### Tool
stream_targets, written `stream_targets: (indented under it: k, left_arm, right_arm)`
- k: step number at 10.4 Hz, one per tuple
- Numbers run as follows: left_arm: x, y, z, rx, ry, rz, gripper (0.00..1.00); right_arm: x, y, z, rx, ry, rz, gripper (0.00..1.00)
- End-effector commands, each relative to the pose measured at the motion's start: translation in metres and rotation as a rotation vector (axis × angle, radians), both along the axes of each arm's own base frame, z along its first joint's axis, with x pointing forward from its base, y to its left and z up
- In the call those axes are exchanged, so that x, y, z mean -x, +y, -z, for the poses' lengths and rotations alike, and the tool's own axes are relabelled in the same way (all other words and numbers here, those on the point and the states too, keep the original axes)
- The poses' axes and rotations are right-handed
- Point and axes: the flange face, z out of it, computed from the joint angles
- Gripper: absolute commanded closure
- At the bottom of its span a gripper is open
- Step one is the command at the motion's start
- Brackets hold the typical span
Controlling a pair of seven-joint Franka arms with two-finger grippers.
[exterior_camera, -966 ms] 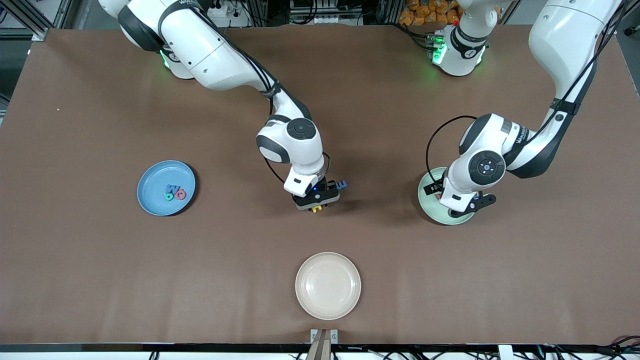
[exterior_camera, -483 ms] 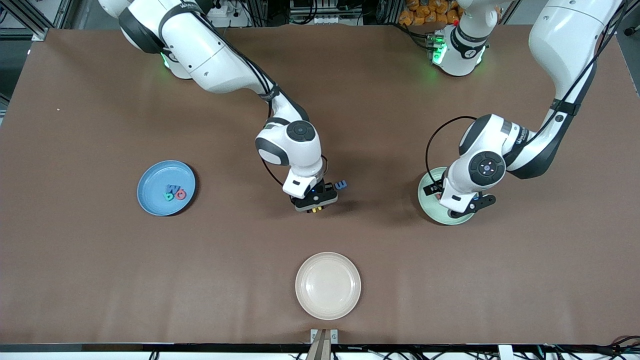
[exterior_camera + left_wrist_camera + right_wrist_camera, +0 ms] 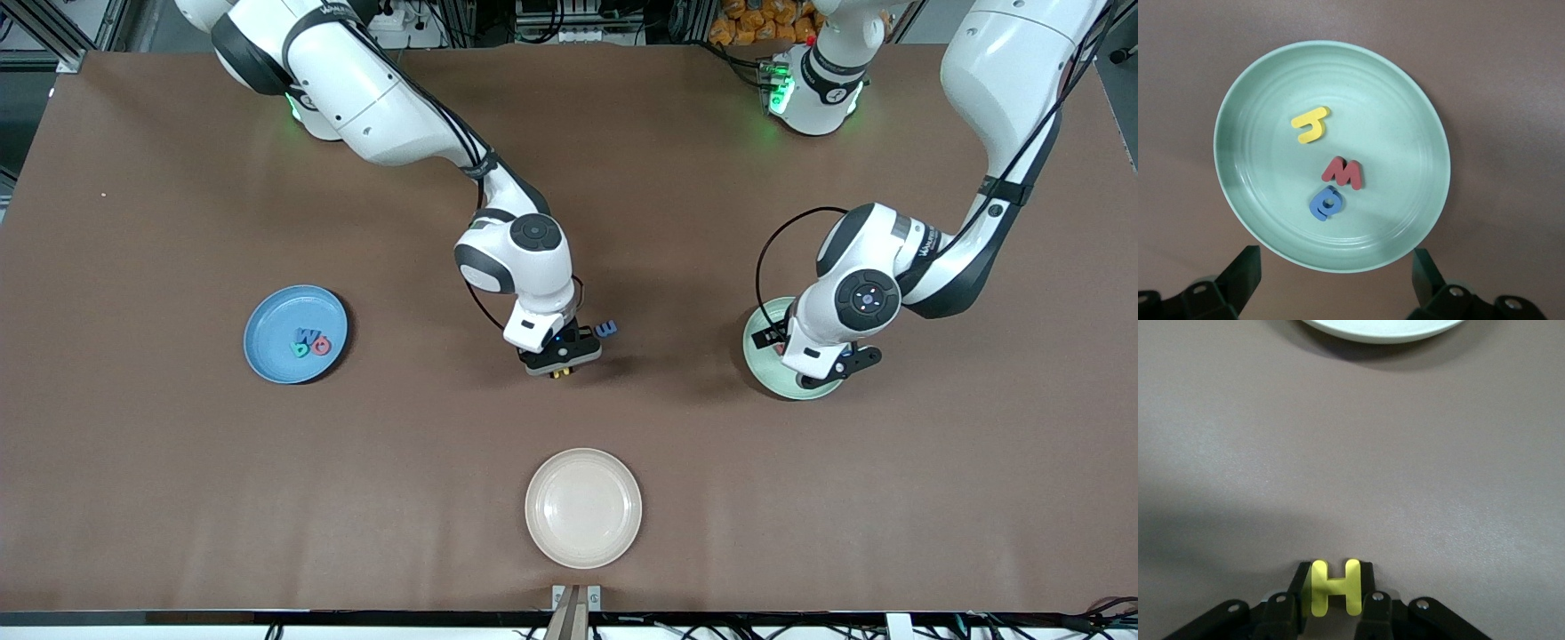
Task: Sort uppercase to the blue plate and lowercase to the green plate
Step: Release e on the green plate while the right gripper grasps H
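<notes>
Yellow H (image 3: 1335, 589) between right-wrist fingers (image 3: 1300, 581)

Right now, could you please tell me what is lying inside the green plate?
The green plate holds a yellow h, a red w and a blue a. Nothing there is covered in the left wrist view.

Yellow H (image 3: 1335, 588) pinched upright between the right gripper's fingers (image 3: 1300, 585).

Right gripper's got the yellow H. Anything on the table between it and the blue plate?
Nothing visible. The right gripper is shut on the yellow H at mid-table, and only bare brown table lies between it and the blue plate toward the right arm's end. The blue m sits beside the gripper, off that line.
</notes>
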Motion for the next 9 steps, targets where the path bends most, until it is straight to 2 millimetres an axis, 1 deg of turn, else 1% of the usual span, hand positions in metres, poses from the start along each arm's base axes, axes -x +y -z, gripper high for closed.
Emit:
stream_targets:
  k: [1,2,3,4,6,7,8,9]
  left_arm:
    - [-0.002,-0.005,-0.002,0.025,0.007,0.005,0.0]
    - [0.0,-0.009,-0.002,0.025,0.009,0.008,0.0]
    - [0.0,-0.012,-0.003,0.035,0.012,0.001,0.0]
    - [0.0,-0.016,-0.004,0.041,0.012,0.001,0.0]
    - [0.001,-0.04,-0.003,0.064,0.017,0.01,0.0]
    - [-0.001,-0.047,-0.007,0.069,0.008,-0.003,0.0]
    - [-0.002,-0.062,-0.005,0.073,0.006,-0.017,0.0]
    - [-0.003,-0.082,-0.001,0.079,0.005,-0.042,0.0]
  right_arm:
    - [-0.005,-0.002,0.003,0.015,-0.023,-0.002,0.75]
    - [-0.009,-0.005,0.001,0.018,-0.026,-0.004,0.76]
    - [-0.014,-0.01,-0.005,0.027,-0.034,-0.013,0.77]
    - [-0.024,-0.02,-0.014,0.044,-0.041,-0.027,0.78]
    - [-0.036,-0.04,-0.028,0.125,0.009,-0.07,0.78]
    - [-0.046,-0.055,-0.042,0.157,0.021,-0.092,0.78]
    - [-0.056,-0.075,-0.052,0.21,0.045,-0.106,0.78]
    - [-0.065,-0.101,-0.059,0.263,0.1,-0.108,0.78]
